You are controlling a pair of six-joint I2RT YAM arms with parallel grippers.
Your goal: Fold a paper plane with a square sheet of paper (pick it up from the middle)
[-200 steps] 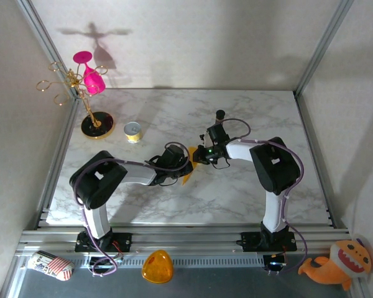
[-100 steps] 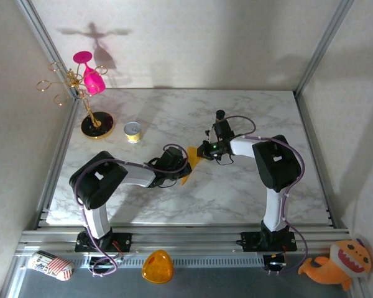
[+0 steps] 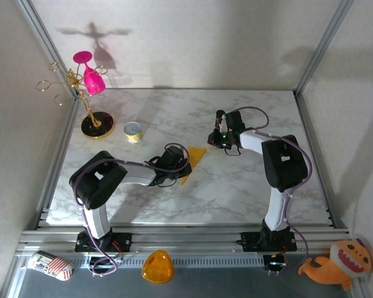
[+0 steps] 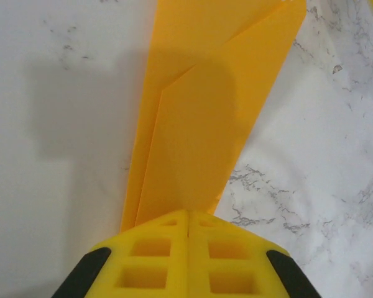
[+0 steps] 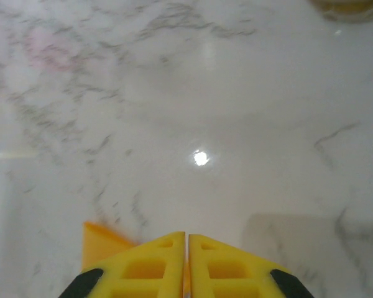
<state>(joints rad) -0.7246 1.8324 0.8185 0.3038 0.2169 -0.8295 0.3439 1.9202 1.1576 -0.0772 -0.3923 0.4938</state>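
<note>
The square sheet of paper (image 3: 194,158) is a creased orange-yellow wedge at mid-table. My left gripper (image 3: 184,169) is shut on its near narrow end. In the left wrist view the folded layers (image 4: 205,124) run straight out from the closed fingertips of the left gripper (image 4: 188,214) over the marble. My right gripper (image 3: 213,138) hangs just right of and behind the wedge's far tip, apart from it. In the right wrist view the right gripper (image 5: 186,236) is slightly open with nothing in its jaws. One corner of the paper (image 5: 99,242) peeks out low on the left there.
A small yellow tin (image 3: 132,131) and a gold stand (image 3: 97,124) with a pink glass (image 3: 92,79) are at the back left. A small dark cylinder (image 3: 219,114) stands behind the right gripper. An orange dome (image 3: 156,267) and a plush toy (image 3: 336,264) lie off the front edge.
My right gripper has drawn back and to the right, off the paper's far tip, which now lies uncovered. The left gripper has kept its grip in place.
</note>
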